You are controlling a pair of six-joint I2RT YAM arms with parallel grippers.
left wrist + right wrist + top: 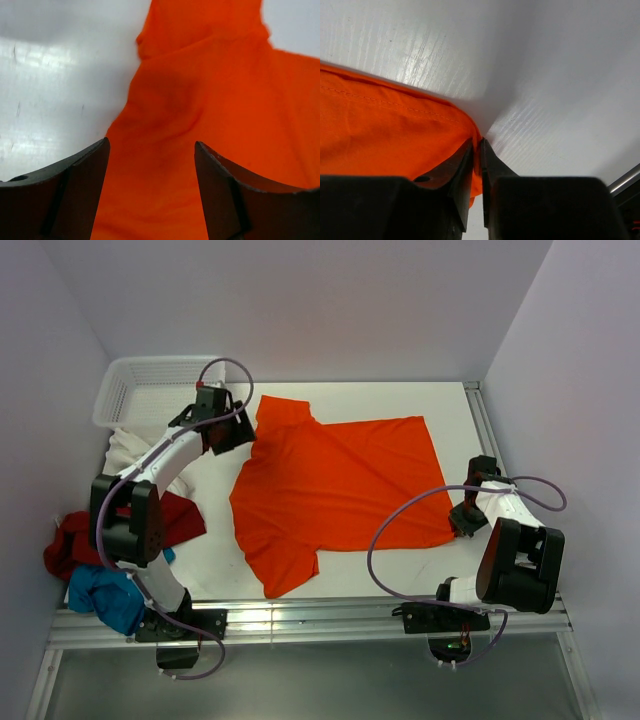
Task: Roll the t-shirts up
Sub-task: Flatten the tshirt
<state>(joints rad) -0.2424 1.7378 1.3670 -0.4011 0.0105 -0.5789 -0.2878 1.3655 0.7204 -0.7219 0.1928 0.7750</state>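
An orange t-shirt [340, 490] lies spread flat across the middle of the table, collar end to the left and hem to the right. My left gripper [238, 435] hovers open over the shirt's far-left shoulder; in the left wrist view its fingers [85, 170] stand wide apart above the orange cloth [210, 100], holding nothing. My right gripper [462, 523] is at the shirt's near-right hem corner. In the right wrist view its jaws are pressed almost together, with the orange hem corner [380, 130] pinched between them.
A dark red t-shirt [75, 540], a blue one [105, 595] and a white one [125, 450] are heaped at the left edge by the left arm. A white mesh basket [150, 390] stands at the back left. A metal rail [480, 430] runs along the table's right side.
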